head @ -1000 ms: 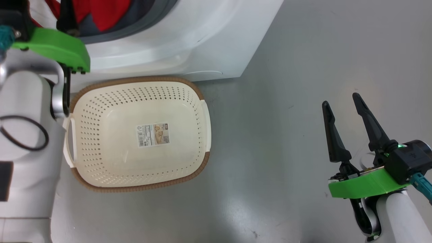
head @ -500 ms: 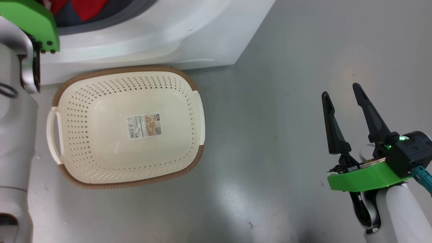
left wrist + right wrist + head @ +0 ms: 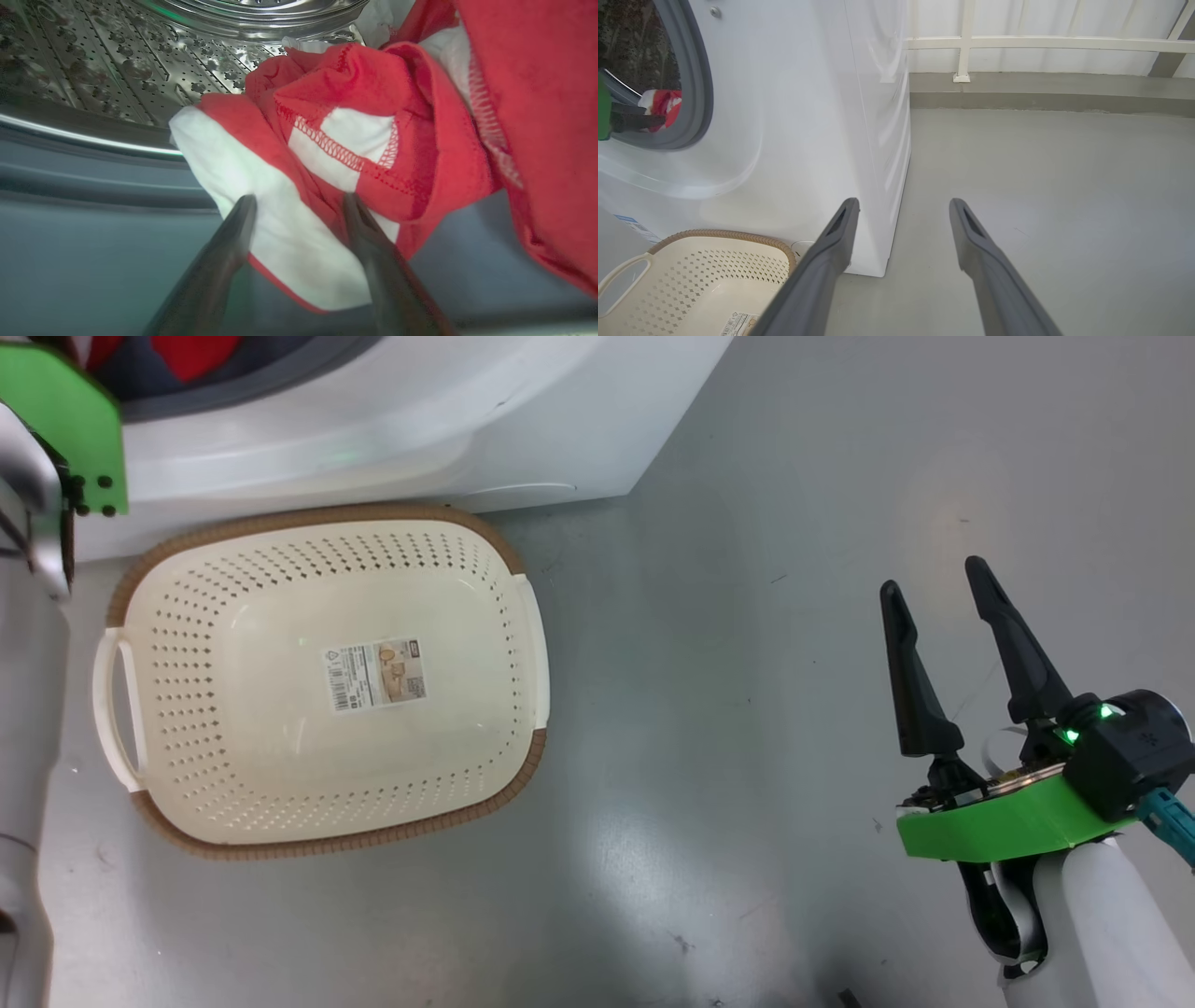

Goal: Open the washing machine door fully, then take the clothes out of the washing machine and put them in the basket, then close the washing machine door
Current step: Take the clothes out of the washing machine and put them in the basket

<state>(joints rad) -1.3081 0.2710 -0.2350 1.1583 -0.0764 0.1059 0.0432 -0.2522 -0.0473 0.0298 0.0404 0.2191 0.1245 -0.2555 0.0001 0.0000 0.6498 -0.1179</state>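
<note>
The clothes (image 3: 355, 107), red with white parts, are bunched at the mouth of the steel drum (image 3: 117, 60). My left gripper (image 3: 299, 200) is open, its two fingers straddling a white-and-red fold that lies over the grey rubber ring (image 3: 93, 186). In the right wrist view the left fingers (image 3: 635, 121) reach into the washing machine (image 3: 808, 116) beside the clothes (image 3: 663, 105). The empty cream basket (image 3: 233, 756) stands on the floor right before the washing machine (image 3: 420, 420). My right gripper (image 3: 932, 577) hangs open over bare floor, far right of the basket. The washing machine door is out of view.
Grey floor (image 3: 728, 709) spreads to the right of the machine and basket. A low kerb and a white railing (image 3: 1017, 44) run along the far side. My left arm's green wrist plate (image 3: 65, 420) sits above the basket's far left corner.
The head camera has shifted, sliding the basket and machine leftward in the picture. My left wrist has moved on toward the drum mouth. Both grippers have stayed open.
</note>
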